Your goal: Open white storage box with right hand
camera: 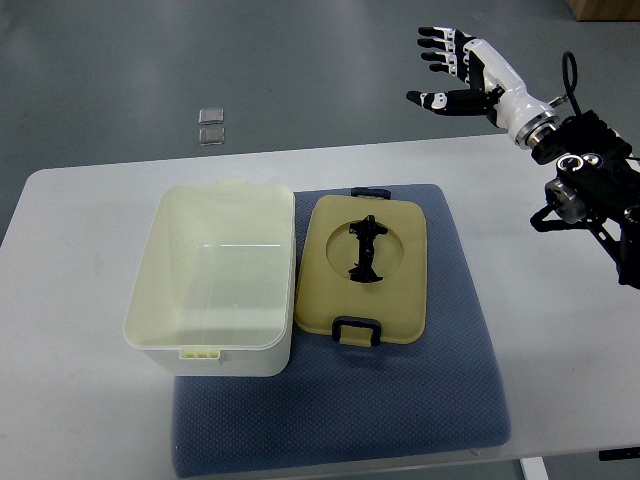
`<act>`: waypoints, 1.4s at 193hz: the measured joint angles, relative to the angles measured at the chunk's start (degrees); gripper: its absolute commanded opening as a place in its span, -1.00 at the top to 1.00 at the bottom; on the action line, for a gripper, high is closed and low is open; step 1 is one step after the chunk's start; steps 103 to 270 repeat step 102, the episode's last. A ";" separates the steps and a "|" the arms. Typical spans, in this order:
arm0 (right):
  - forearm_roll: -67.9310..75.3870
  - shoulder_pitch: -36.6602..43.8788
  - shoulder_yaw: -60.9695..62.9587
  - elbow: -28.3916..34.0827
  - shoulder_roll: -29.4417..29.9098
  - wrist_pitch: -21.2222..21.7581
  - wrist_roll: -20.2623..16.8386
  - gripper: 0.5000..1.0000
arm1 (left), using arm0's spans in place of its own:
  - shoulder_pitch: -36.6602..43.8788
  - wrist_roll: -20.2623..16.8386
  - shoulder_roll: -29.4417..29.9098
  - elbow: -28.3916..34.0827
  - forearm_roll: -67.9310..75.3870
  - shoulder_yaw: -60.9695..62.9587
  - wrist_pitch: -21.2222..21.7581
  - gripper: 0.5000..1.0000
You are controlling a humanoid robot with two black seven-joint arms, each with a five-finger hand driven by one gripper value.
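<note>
White storage box (215,275) open on the table (90,200), far to the lower left of the right hand (462,72). Nothing inside, just bare walls and floor. Lid (363,270) off, flat on the blue mat (400,400) just beside the box, black handle facing up. Right hand up high past the table's far edge, fingers (438,45) spread wide, holding nothing. Two small clear squares (211,125) on the floor, left of the hand.
</note>
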 measured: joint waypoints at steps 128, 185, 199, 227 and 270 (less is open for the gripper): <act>15.02 -2.60 0.23 -3.43 1.26 8.97 -9.19 -0.72 | -0.02 0.00 0.00 0.02 0.00 0.00 0.00 -1.00; 15.02 -2.60 0.23 -3.43 1.26 8.97 -9.19 -0.72 | -0.02 0.00 0.00 0.02 0.00 0.00 0.00 -1.00; 15.02 -2.60 0.23 -3.43 1.26 8.97 -9.19 -0.72 | -0.02 0.00 0.00 0.02 0.00 0.00 0.00 -1.00; 15.02 -2.60 0.23 -3.43 1.26 8.97 -9.19 -0.72 | -0.02 0.00 0.00 0.02 0.00 0.00 0.00 -1.00; 15.02 -2.60 0.23 -3.43 1.26 8.97 -9.19 -0.72 | -0.02 0.00 0.00 0.02 0.00 0.00 0.00 -1.00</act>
